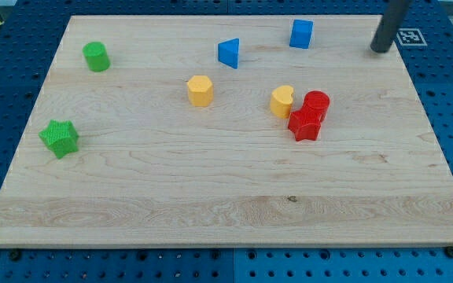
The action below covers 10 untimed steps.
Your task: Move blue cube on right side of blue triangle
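Note:
The blue cube sits near the view's top, right of centre. The blue triangle lies to its left and slightly lower, with a clear gap between them. My tip is at the view's top right, well to the right of the blue cube and touching no block.
A yellow hexagon block sits below the blue triangle. A yellow heart-like block touches a red cylinder and a red star. A green cylinder and a green star lie at the view's left. The wooden board has blue pegboard around it.

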Tool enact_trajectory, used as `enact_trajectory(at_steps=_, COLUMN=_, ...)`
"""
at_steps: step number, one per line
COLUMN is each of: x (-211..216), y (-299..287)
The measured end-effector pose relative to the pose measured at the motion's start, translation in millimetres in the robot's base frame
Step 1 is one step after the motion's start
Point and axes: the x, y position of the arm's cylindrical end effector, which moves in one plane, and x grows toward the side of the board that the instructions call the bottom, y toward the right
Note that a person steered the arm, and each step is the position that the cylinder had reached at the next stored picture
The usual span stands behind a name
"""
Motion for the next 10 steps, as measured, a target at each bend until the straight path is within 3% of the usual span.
enact_trajectory(at_steps=2, x=-58, y=-70)
enact_trajectory(at_steps=3, x=-62, y=-104)
enact_trajectory(at_steps=5, x=-62, y=-104)
enact_trajectory(at_steps=9, x=-23, y=-129)
enact_trajectory(at_steps=10, x=13, y=-126)
